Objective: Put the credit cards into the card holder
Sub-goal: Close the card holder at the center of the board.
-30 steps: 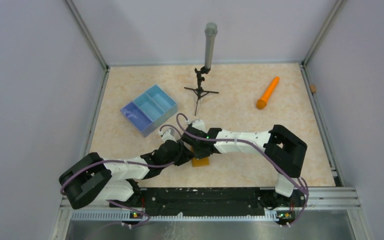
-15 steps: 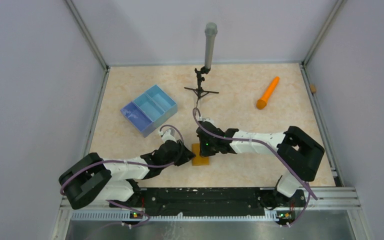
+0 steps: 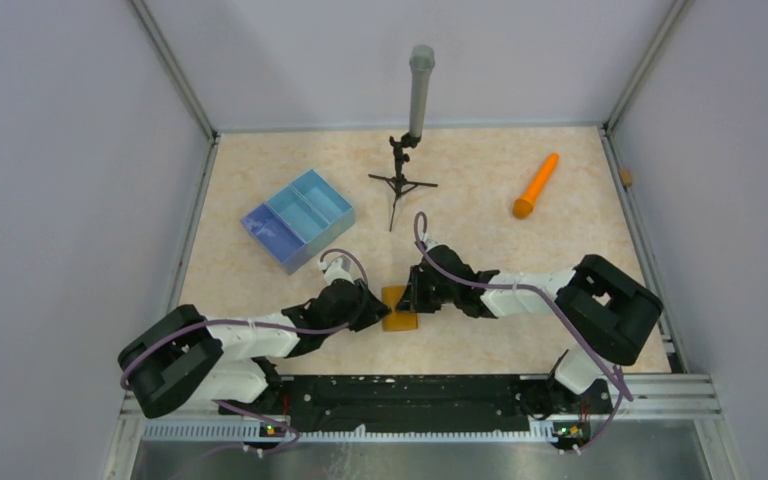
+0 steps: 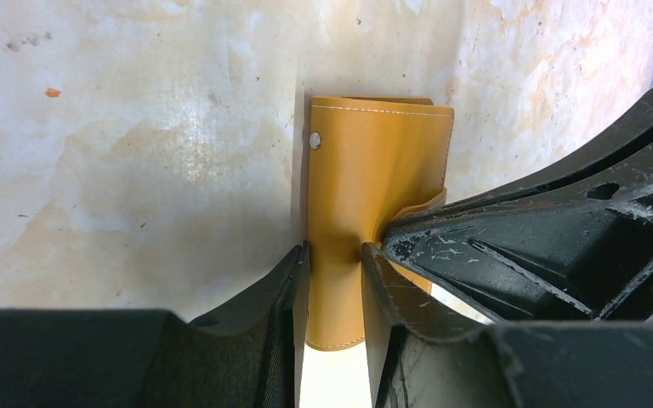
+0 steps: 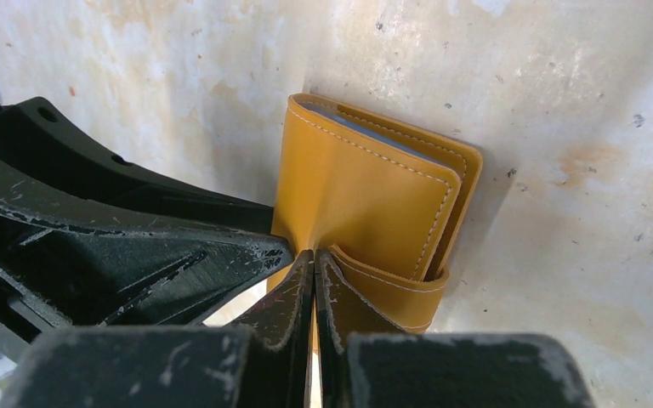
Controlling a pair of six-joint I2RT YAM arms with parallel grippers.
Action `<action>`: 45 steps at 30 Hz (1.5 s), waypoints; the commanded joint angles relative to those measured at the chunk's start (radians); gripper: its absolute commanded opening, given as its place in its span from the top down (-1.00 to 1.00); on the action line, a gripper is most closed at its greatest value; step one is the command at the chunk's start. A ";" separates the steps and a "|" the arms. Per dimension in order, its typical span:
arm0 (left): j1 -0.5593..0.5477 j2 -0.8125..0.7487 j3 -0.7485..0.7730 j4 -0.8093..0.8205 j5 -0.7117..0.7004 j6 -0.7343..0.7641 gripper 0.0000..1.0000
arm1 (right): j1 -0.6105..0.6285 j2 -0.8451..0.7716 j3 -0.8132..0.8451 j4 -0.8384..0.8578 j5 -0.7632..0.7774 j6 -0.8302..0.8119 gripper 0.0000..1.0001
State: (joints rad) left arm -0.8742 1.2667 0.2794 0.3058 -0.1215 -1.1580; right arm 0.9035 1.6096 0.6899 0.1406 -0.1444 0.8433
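The card holder, a mustard-orange folded wallet with a snap stud, lies near the table's front middle. In the left wrist view my left gripper is part open over the card holder at its near edge. In the right wrist view my right gripper is pinched shut on a thin leather layer of the card holder from the opposite side. A bluish-grey edge shows between its covers. No loose credit cards are in view. The two grippers' fingers almost touch each other.
A blue divided tray stands at the back left. A black tripod with a grey cylinder stands at the back middle. An orange cone-shaped stick lies at the back right. Walls enclose the table.
My right arm has turned its gripper, the fingertips staying at the card holder. More of the card holder shows. The left arm has hardly moved.
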 commanded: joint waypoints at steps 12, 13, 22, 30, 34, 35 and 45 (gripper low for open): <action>-0.002 0.095 0.009 -0.274 -0.060 0.036 0.31 | -0.134 0.171 -0.312 0.278 -0.076 0.092 1.00; -0.002 0.097 0.012 -0.274 -0.062 0.033 0.31 | -0.144 0.190 -0.323 0.308 -0.086 0.099 1.00; -0.002 0.105 0.018 -0.264 -0.071 0.014 0.31 | -0.182 0.321 -0.375 0.459 -0.115 0.142 1.00; -0.002 0.114 0.032 -0.273 -0.078 0.011 0.31 | -0.223 0.321 -0.472 0.524 -0.095 0.190 1.00; -0.002 0.109 0.033 -0.270 -0.078 0.021 0.30 | -0.239 0.374 -0.502 0.587 -0.096 0.209 1.00; -0.002 0.110 0.036 -0.264 -0.076 0.026 0.29 | -0.239 0.394 -0.503 0.607 -0.101 0.215 1.00; -0.002 -0.016 0.060 -0.296 -0.088 0.087 0.05 | -0.238 0.294 -0.480 0.566 -0.129 0.172 1.00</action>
State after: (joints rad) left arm -0.8776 1.3064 0.3611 0.2478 -0.1474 -1.1526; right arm 0.6914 1.9247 0.2749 1.2865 -0.4202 1.1770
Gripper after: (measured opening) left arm 0.419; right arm 0.002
